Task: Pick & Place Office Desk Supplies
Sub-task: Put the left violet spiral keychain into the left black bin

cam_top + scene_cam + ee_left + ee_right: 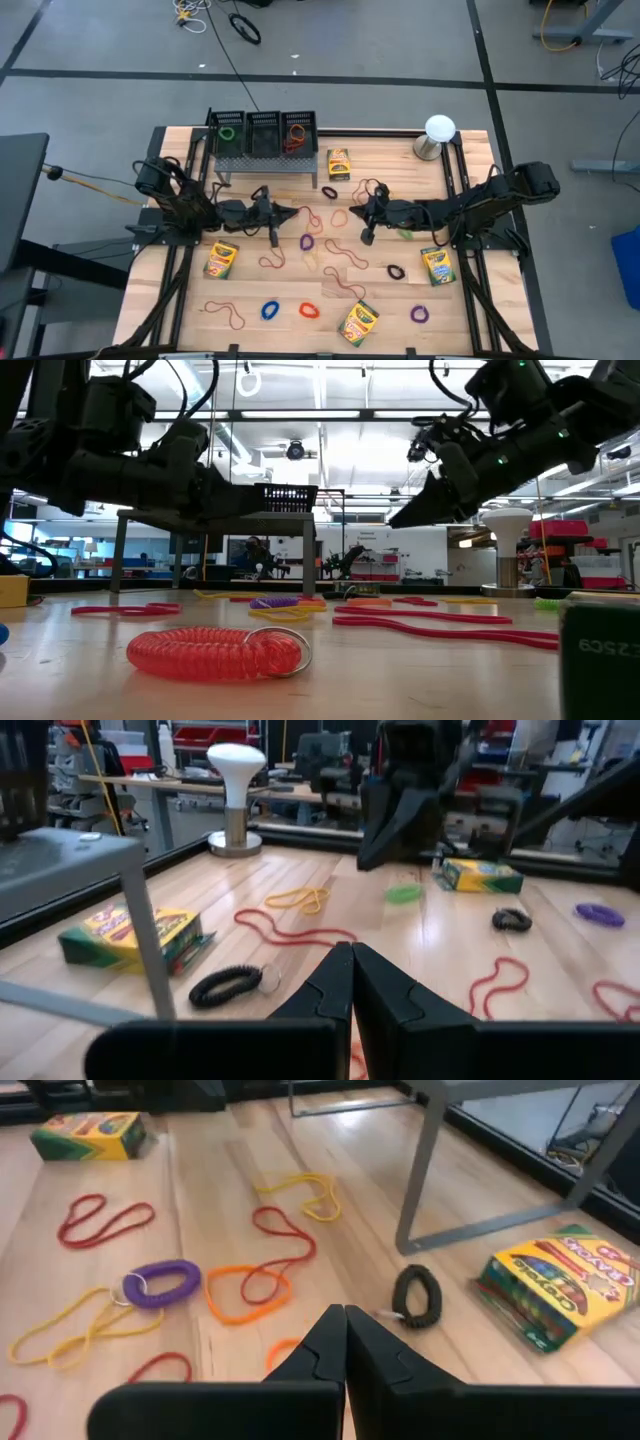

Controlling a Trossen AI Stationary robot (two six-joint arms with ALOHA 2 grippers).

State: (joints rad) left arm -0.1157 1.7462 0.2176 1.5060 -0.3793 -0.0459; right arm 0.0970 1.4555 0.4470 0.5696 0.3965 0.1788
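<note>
Covering the wooden table [400,300] are coiled bands, both grippers hovering closed and empty, shelving perhaps behind.

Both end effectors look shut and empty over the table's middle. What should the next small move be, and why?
Probably open the left end effector and lower it toward the purple coil loop. It holds nothing, its fingers are pressed together, and that loop lies free on the table. The right end effector is likewise shut and empty.
</note>
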